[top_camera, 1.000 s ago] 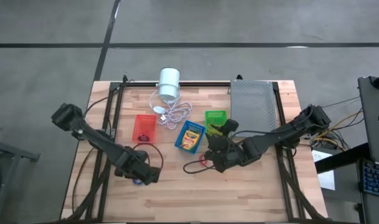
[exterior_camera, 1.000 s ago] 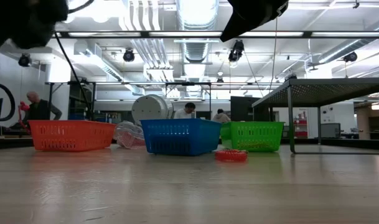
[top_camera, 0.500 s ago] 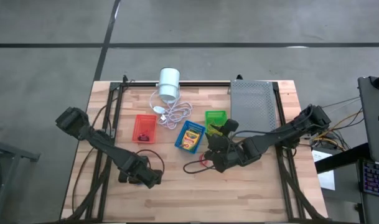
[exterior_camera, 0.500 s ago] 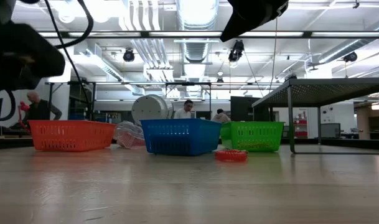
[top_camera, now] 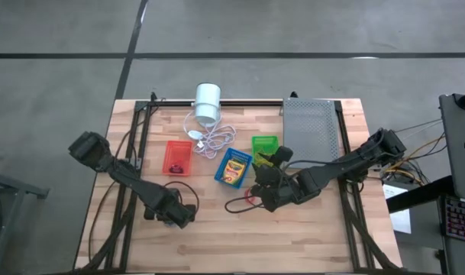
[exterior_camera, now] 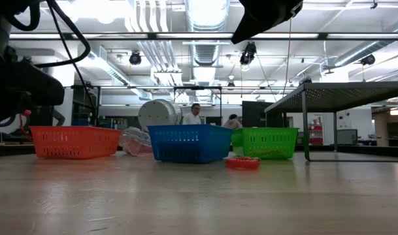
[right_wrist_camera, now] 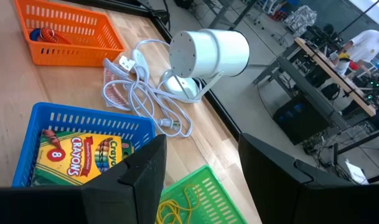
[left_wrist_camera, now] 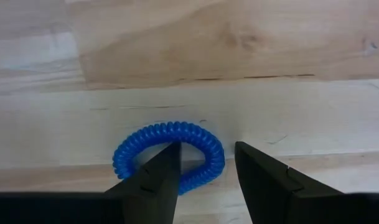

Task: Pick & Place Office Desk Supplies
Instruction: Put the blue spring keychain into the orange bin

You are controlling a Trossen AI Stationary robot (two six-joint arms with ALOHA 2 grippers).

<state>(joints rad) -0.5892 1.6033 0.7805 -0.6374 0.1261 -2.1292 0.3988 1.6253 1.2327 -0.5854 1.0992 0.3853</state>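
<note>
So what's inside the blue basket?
The blue basket holds a yellow-green crayon box lying flat, with "Crayons" on it. In the right wrist view the right gripper's fingers cover part of the basket, so anything beneath the box stays hidden.

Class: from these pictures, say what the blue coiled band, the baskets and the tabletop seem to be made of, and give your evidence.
Blue band: probably rubbery plastic, glossy, with tight spiral coils. Orange basket, blue basket and green basket: apparently moulded plastic, with thin slatted mesh walls in uniform bright colour. Tabletop: wood, with visible grain and plank seams, satin finish.

Left gripper (left_wrist_camera: 205, 171) low — fingers (left_wrist_camera: 155, 177) parted
</note>
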